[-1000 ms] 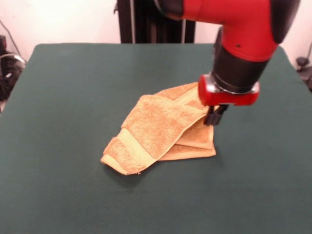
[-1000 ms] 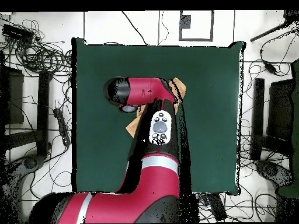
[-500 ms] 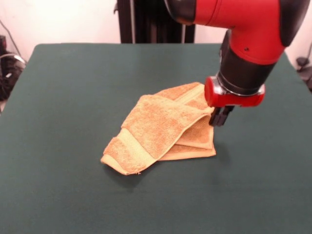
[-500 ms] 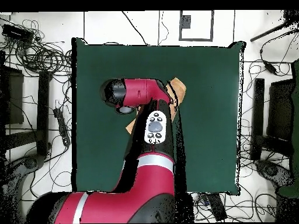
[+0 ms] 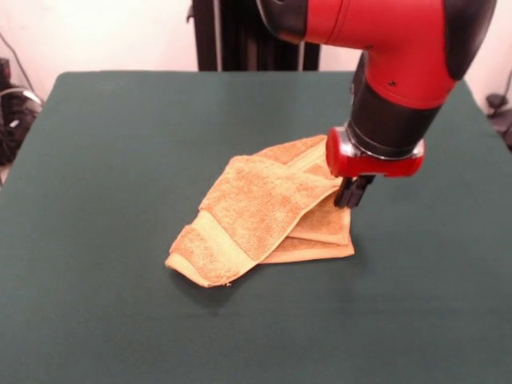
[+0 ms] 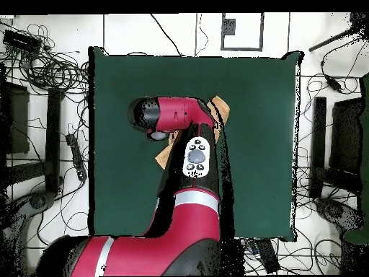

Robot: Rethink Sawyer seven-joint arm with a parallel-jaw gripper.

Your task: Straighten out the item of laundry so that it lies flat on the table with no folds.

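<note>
Most of the towel (image 6: 220,110) is hidden in the overhead view, where the red arm (image 6: 180,115) lies across it and leaves only a tan corner past the arm's end and a sliver beside it. The same arm covers the gripper entirely from above. In the front view the arm's upper part is cut off by the top edge, and the towel's far right corner passes behind the wrist's red collar.

The towel (image 5: 264,212) sits crumpled near the middle of the table (image 5: 104,160), one layer folded diagonally over another, a woven band showing at its near left end. The arm comes down from the top right, wrist pointing straight at the cloth. The gripper (image 5: 353,192) hangs at the towel's right edge, its dark tips close together; whether they pinch the cloth or merely sit beside it cannot be told.
</note>
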